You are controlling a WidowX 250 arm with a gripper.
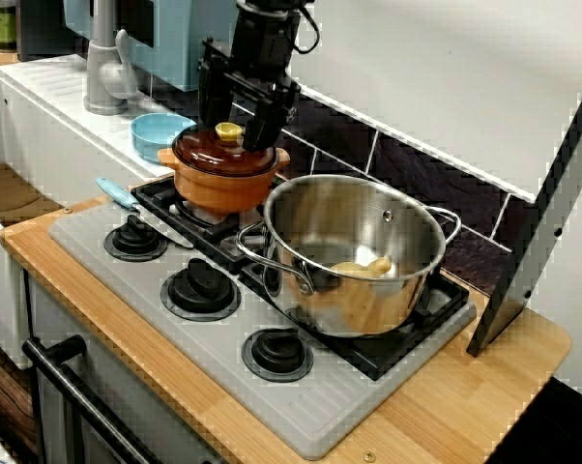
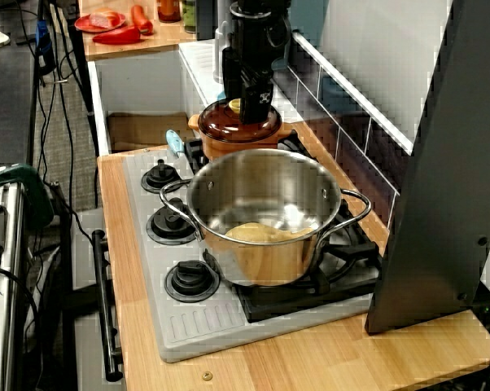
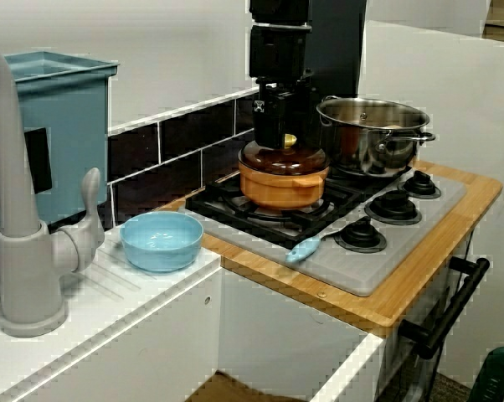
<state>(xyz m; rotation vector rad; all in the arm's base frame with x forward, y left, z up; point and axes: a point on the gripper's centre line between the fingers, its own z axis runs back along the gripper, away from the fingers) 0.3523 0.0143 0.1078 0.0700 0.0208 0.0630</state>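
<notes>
The grey hob (image 1: 320, 425) spreads beneath the claw (image 1: 235, 135) and out toward the counter's front, with black grates under it. The steel pot (image 1: 368, 280) stands just beside the claw, to its right in the view from the stove's front. Directly below the claw the orange pot (image 1: 218, 188) sits on a back burner, capped by its glossy brown lid (image 1: 206, 155). The blue bowl (image 1: 158, 130) lies near the claw on its left in that view, and the blue-handled utensil (image 1: 122, 196) lies lower, toward the hob's front edge. The claw is released, its fingers spread on either side of the lid's yellow knob (image 3: 290, 141), low over the lid. The lid looks stiff, smooth and probably slippery, fairly light, perhaps brittle. The small knob seems the only sound hold, pinched squarely across its sides
</notes>
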